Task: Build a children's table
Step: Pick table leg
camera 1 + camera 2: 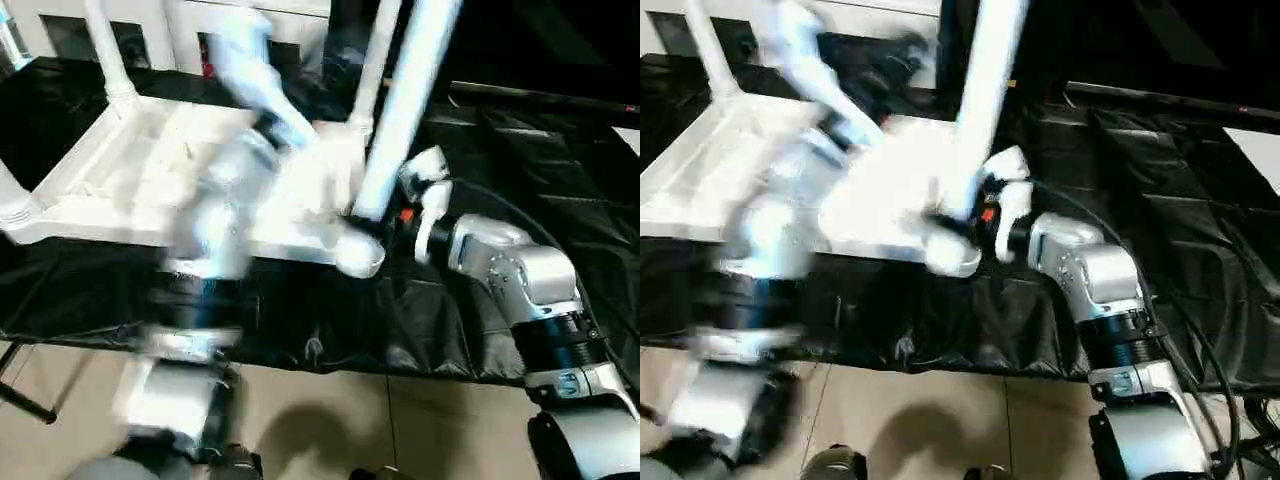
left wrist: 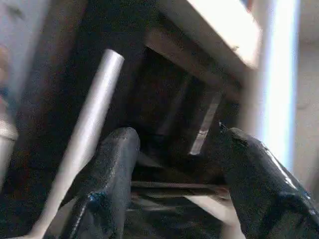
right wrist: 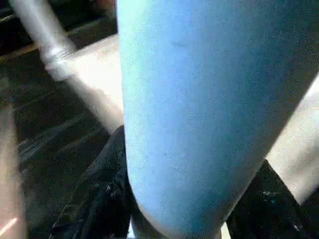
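Right wrist view: right gripper (image 3: pixel 174 219) clamped around leg (image 1: pixel 400 110). Left gripper (image 2: pixel 174 184) open, empty. Keep leg upright over corner socket (image 1: pixel 358 250), press straight down.

Through the left wrist camera I see my left gripper (image 2: pixel 177 174) with its two black fingers (image 2: pixel 107 184) standing well apart and nothing between them. Beyond the gap lies a dark space with faint pale streaks I cannot make out. Off to one side of the fingers, a slim white leg (image 2: pixel 89 127) of the children's table runs away from me at a slant, its round end pointing out ahead. On the other side a second white leg (image 2: pixel 271 64) stands blurred, just beside the far finger. Ahead and above the gripper, a pale flat edge (image 2: pixel 214 25) crosses the view; I cannot tell what it belongs to.
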`<state>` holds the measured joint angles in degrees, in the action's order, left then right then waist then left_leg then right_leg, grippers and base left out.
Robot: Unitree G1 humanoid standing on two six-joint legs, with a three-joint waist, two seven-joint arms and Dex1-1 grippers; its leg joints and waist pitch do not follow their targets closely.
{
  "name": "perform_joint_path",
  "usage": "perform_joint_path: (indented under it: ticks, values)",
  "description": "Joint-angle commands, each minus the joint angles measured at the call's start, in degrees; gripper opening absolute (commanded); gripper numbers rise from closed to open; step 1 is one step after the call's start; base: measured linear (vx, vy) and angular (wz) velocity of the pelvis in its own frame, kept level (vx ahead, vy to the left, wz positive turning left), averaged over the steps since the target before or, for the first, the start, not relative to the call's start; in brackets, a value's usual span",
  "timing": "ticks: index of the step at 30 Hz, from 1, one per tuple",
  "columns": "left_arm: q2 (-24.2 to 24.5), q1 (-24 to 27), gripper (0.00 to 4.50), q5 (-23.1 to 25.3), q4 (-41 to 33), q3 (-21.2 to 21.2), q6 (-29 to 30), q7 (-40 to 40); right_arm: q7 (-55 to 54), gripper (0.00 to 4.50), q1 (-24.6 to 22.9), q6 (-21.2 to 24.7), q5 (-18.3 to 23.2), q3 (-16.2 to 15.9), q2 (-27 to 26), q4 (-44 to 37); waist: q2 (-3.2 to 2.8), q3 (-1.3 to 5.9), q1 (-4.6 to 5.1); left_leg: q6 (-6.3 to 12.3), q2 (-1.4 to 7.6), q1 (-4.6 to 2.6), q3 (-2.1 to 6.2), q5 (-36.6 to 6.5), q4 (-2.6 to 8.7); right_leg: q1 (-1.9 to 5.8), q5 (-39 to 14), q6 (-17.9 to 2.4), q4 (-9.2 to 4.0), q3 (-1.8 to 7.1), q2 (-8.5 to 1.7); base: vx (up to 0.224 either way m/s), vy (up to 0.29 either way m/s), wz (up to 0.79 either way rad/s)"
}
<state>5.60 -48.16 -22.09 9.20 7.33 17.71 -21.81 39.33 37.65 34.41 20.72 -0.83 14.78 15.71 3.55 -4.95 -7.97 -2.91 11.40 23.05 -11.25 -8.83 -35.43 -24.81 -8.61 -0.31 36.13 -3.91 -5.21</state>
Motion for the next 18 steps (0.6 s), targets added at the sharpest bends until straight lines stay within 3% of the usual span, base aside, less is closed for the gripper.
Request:
perform_joint_path:
  ticks: [1,2,3,4,5,6,7,9,10,13,16,18]
  values:
    - [4.8,6.1,2.9,7.4,-1.1,-3.9,-0.4,-2.7,-5.6,1.89,-2.6,-2.5,-2.1,4.0,0.6,-4.4,-0.28,5.78,-0.01,-3.29,1.51,-1.61,1.3,-11.3,4.21,3.62,-13.6,-6.1,-4.16,2.15,-2.98,0.0,0.0,0.0]
    - [7.2,10.8,2.9,10.4,-1.6,-5.0,-0.8,-2.3,-7.3,1.89,-5.2,-3.9,-3.0,4.6,0.5,-7.7,-1.41,5.77,0.14,-3.49,1.59,-1.72,1.27,-10.7,4.27,3.26,-12.9,-5.5,-3.87,2.3,-2.76,0.0,0.0,0.0]
    - [7.8,12.2,2.9,11.4,-1.7,-5.2,-1.1,-1.7,-7.5,1.89,-6.1,-4.4,-3.1,4.8,0.5,-8.9,-1.19,5.74,0.35,-3.48,1.64,-1.83,1.1,-11.0,4.32,3.12,-12.6,-5.1,-4.15,2.3,-2.52,0.0,0.0,0.0]
    - [7.9,14.1,2.9,12.5,-2.4,-5.2,-1.3,-0.4,-7.8,1.89,-7.4,-5.0,-3.0,4.9,0.3,-10.4,-1.51,6.18,0.49,-3.69,1.43,-1.85,1.1,-12.0,4.3,3.4,-11.7,-5.5,-3.93,2.31,-2.37,0.0,0.0,0.0]
    - [7.8,15.1,2.9,12.8,-2.8,-5.2,-1.1,0.2,-8.4,1.89,-8.1,-5.4,-3.4,5.0,0.1,-11.0,-1.57,6.14,0.53,-3.61,1.5,-1.85,1.13,-12.3,4.37,3.29,-11.5,-5.9,-3.98,2.29,-2.39,0.0,0.0,0.0]
    - [7.6,17.4,2.9,13.6,-3.9,-5.2,-0.7,1.6,-10.0,1.89,-9.8,-6.4,-4.4,5.2,-0.2,-12.5,-2.06,6.13,0.43,-3.79,1.5,-2.04,1.15,-13.0,4.36,3.09,-11.8,-6.4,-4.02,2.25,-2.37,0.0,0.0,0.0]
    - [6.4,22.0,2.9,14.2,-6.1,-4.2,0.5,5.4,-13.7,1.89,-13.4,-8.2,-6.0,6.0,-1.4,-15.8,-2.12,5.83,0.46,-4.21,1.84,-2.16,1.16,-15.6,4.58,2.78,-12.7,-6.9,-4.37,2.32,-2.45,0.0,0.0,0.0]
    - [4.7,25.3,2.9,14.5,-8.0,-2.9,-0.6,8.5,-16.5,1.89,-16.8,-8.8,-6.4,7.2,-2.7,-18.7,-2.03,5.7,0.54,-4.38,1.81,-2.05,1.34,-18.6,4.86,2.93,-15.2,-6.9,-4.71,2.25,-2.53,0.0,0.0,0.0]
    - [4.4,26.4,2.9,14.7,-8.7,-2.9,-1.4,9.4,-17.4,1.89,-18.1,-10.0,-6.9,7.4,-3.0,-19.6,-1.74,5.59,0.7,-4.08,1.59,-2.07,1.32,-20.2,4.88,2.91,-18.0,-6.2,-5.14,2.18,-2.47,0.0,0.0,0.0]
    - [3.1,31.8,2.9,16.2,-12.8,-2.7,-2.1,12.9,-20.9,1.89,-23.9,-13.2,-9.6,7.5,-3.8,-22.7,-1.73,5.19,0.92,-4.0,1.52,-2.17,1.53,-23.5,4.99,2.46,-25.5,-3.1,-6.19,2.02,-2.55,0.0,0.0,0.0]
    - [1.6,35.3,2.9,19.4,-15.2,-3.1,-3.0,15.9,-22.7,1.89,-27.6,-11.7,-9.5,7.9,-5.4,-24.6,-1.64,4.85,2.3,-3.26,1.07,-2.23,1.85,-26.7,4.87,2.1,-32.3,-0.1,-7.34,1.39,-2.19,0.0,0.0,0.0]
    - [1.1,36.0,2.9,20.6,-16.3,-3.9,-1.9,17.2,-23.7,1.89,-29.0,-12.6,-10.7,7.0,-5.7,-24.7,-2.04,4.78,2.64,-3.39,1.17,-2.3,2.15,-27.5,4.98,2.14,-33.3,0.6,-7.64,1.16,-2.23,0.0,0.0,0.0]
